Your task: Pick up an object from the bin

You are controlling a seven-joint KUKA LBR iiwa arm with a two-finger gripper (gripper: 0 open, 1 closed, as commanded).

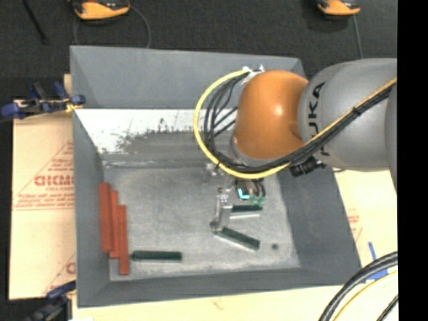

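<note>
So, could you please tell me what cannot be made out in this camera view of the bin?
- Camera view: the orange wrist cover hides the part of the bin floor beneath it.
- Camera view: the arm partly covers the hand; whether it touches the dark green stick is unclear.
- Camera view: the dark speck by that stick is too small to identify.

The brand name KUKA stands in black letters on the grey arm (pixel 354 112)

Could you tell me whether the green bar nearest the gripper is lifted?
Not lifted: the green bar lies flat on the bin floor.
</note>
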